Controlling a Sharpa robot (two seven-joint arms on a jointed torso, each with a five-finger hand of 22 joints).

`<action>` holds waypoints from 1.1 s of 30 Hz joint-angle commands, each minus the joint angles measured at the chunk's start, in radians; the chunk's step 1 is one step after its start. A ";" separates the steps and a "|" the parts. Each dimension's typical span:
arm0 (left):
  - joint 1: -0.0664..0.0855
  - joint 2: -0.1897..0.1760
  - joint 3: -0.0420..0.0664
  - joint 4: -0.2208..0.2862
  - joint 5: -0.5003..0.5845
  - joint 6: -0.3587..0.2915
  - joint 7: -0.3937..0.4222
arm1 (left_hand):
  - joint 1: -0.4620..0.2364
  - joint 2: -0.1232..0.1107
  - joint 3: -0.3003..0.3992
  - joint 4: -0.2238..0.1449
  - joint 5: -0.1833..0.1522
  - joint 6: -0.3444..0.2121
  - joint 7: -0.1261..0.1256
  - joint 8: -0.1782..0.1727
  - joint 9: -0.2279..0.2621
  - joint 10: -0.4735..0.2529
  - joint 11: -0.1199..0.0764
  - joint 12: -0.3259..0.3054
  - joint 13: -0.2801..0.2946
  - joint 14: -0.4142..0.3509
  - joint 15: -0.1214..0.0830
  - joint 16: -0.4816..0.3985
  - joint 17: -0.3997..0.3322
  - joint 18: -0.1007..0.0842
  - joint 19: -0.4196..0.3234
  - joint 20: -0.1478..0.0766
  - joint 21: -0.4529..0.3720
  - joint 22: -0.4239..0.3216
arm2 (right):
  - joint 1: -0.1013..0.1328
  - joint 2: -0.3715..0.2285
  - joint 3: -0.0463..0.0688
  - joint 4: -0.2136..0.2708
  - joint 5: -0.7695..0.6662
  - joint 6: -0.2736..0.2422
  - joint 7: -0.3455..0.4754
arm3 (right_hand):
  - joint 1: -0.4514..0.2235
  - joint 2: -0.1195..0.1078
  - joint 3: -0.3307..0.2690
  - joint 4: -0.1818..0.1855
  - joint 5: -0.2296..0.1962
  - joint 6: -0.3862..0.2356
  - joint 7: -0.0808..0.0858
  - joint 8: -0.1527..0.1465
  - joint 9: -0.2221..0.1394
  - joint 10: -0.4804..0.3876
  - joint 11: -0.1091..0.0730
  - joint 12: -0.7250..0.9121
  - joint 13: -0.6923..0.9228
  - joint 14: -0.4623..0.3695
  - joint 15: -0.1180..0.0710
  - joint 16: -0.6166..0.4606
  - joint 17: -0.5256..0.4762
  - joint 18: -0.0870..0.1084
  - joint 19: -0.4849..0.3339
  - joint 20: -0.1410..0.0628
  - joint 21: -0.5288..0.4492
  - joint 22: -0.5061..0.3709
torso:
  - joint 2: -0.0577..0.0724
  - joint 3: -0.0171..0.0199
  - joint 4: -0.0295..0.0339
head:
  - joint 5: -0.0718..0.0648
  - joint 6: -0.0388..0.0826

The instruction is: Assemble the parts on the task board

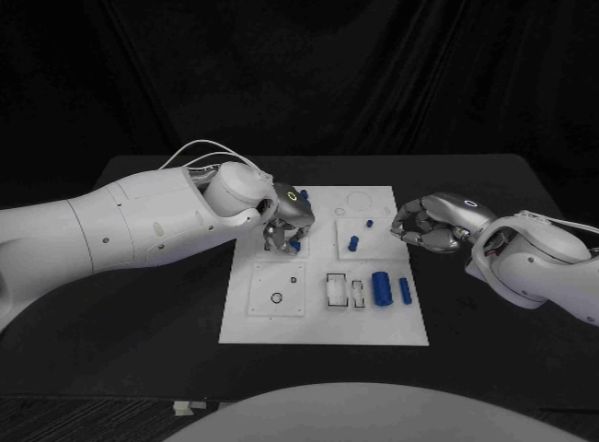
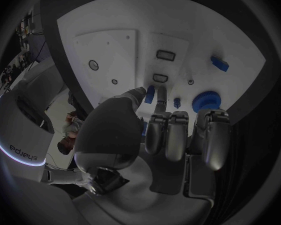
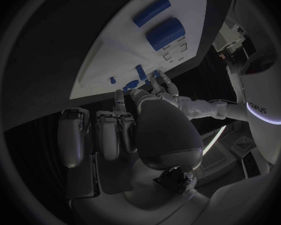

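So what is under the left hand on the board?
The left hand is over the board, pinching a small blue part between its fingertips. Beside it stands a blue peg. The board surface directly beneath the palm is covered, so I cannot tell what is there.

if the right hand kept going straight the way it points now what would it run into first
Probably the task board: the right hand hangs at its right edge, fingers curled toward it. The first part in line looks like the small blue piece, though depth is unclear.

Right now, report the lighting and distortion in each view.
Head view: dim, dark surroundings, the task board the brightest surface. Left wrist view: fisheye bends the board's edges; the left hand is in shade. Right wrist view: same bending; the right hand is dark against the board.
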 commanded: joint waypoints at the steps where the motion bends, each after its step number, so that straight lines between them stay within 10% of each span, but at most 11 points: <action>1: -0.006 0.003 -0.002 0.000 -0.002 0.016 0.006 | -0.013 0.000 0.006 0.002 -0.005 -0.009 -0.002 -0.004 -0.001 0.104 0.005 0.003 0.263 0.108 0.006 0.003 0.263 0.012 0.046 0.006 -0.005 0.239 | -0.002 0.000 0.000 0.002 -0.002 0.008 -0.019 | 0.005 -0.005 0.006 -0.003 0.004 0.010 0.000 -0.003 -0.001 0.103 0.006 0.003 0.263 0.104 0.005 0.003 0.263 -0.009 0.064 0.008 -0.003 0.234 | 0.000 -0.0001 -0.0001 | 0.000 0.000; 33: -0.010 0.003 -0.002 -0.005 -0.002 -0.003 0.062 | 0.018 0.029 0.078 -0.098 0.066 0.044 -0.023 0.053 0.096 0.104 -0.001 0.003 0.263 0.108 0.003 0.003 0.263 0.013 0.042 0.006 -0.009 0.238 | -0.002 0.005 0.001 -0.002 -0.002 0.022 -0.026 | 0.005 -0.004 0.007 -0.001 0.005 0.011 0.001 -0.002 -0.001 0.103 0.007 0.003 0.263 0.104 0.005 0.003 0.263 -0.007 0.061 0.008 -0.010 0.232 | 0.000 -0.0004 0.0000 | 0.005 0.000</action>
